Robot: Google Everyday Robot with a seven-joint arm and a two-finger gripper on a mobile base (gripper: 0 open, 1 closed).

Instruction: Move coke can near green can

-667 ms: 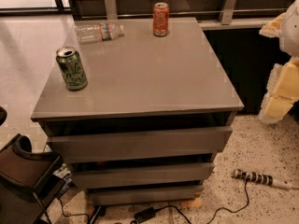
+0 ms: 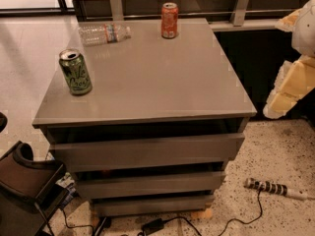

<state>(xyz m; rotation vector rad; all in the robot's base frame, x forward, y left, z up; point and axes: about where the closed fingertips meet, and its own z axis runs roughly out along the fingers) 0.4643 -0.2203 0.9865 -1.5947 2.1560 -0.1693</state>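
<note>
The coke can (image 2: pixel 169 20), red-orange with a silver top, stands upright at the far edge of the grey cabinet top (image 2: pixel 147 77), right of centre. The green can (image 2: pixel 75 72) with pale lettering stands upright near the left edge, well apart from the coke can. My gripper is in view: a pale white and yellow bulky shape (image 2: pixel 293 77) shows at the right edge, beside the cabinet and above its top.
A clear plastic bottle (image 2: pixel 104 33) lies on its side at the far left of the top. The cabinet has drawers (image 2: pixel 147 151) below. A black chair (image 2: pixel 24 186) stands lower left. Cables and a striped tool (image 2: pixel 270 187) lie on the speckled floor.
</note>
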